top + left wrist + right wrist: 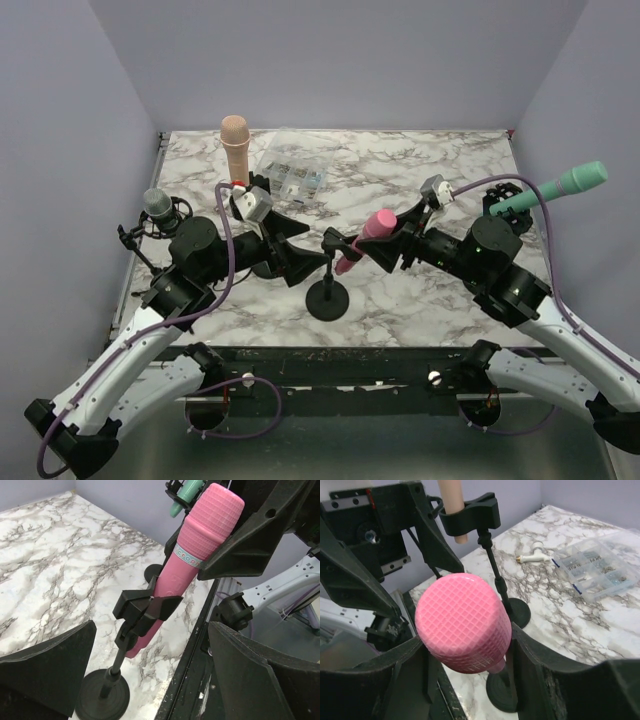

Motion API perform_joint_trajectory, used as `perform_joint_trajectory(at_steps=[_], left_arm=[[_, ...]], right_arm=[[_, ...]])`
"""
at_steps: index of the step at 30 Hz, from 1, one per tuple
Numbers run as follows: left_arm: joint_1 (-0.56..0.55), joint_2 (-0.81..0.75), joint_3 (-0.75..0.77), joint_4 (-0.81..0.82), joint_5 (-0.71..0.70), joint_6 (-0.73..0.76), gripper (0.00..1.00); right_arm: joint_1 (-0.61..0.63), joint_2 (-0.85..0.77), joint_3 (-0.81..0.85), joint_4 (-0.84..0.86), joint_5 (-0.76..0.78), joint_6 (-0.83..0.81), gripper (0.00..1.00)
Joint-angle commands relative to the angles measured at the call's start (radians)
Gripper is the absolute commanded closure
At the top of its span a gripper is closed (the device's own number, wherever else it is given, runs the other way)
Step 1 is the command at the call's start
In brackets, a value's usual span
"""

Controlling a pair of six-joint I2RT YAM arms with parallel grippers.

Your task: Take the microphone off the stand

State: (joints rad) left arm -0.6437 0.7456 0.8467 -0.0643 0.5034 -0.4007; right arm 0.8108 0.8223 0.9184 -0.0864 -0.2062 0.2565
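Stand base (327,300) sits close to the near edge of the marble table (420,320), just ahead of the two arm bases. Its thin pole rises to a black clip (145,607), which grips the lower body of the pink microphone (362,240). The microphone's long axis is tilted: tail down toward the near edge and slightly left, meshed head up, away and toward the right arm. Right gripper (385,232) is clamped on that head, one finger pressed against each side. Left gripper (303,258) has its jaws wide apart beside the clip, holding nothing; in the wrist view the pole stands between its fingers (45,665). Room to the left and right of the stand is tight, taken up by both arms. Grey microphone (158,205) stands at the left edge, teal microphone (560,187) at the right edge. Farther back, bare marble lies open across the centre and right. Clear organiser box (293,178) and beige microphone (235,143) occupy the far left.
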Motion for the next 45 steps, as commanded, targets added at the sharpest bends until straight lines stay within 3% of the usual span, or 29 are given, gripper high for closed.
perform_joint_trajectory(at_steps=[1, 8, 17, 30, 33, 37, 45], left_arm=[[-0.008, 0.033, 0.055, -0.048, 0.013, 0.017, 0.01], [-0.009, 0.081, 0.120, -0.121, 0.107, 0.097, 0.01], [-0.008, 0.207, 0.223, -0.187, 0.173, 0.205, 0.01], [-0.056, 0.262, 0.194, -0.113, 0.181, 0.237, 0.01], [-0.063, 0.268, 0.190, -0.111, 0.175, 0.246, 0.05], [-0.070, 0.274, 0.184, -0.119, 0.153, 0.258, 0.18], [-0.073, 0.262, 0.172, -0.163, 0.099, 0.292, 0.80]], right_arm=[[0.007, -0.004, -0.028, 0.063, -0.043, -0.014, 0.55], [0.007, 0.011, -0.035, 0.047, -0.090, -0.038, 0.98], [0.007, -0.020, -0.073, 0.075, -0.103, -0.031, 0.99], [0.006, -0.032, -0.065, 0.055, -0.110, -0.042, 0.99], [0.007, -0.035, -0.065, 0.051, -0.110, -0.040, 0.99], [0.007, -0.035, -0.066, 0.056, -0.110, -0.035, 0.99], [0.007, -0.034, -0.058, 0.062, -0.109, -0.025, 0.99]])
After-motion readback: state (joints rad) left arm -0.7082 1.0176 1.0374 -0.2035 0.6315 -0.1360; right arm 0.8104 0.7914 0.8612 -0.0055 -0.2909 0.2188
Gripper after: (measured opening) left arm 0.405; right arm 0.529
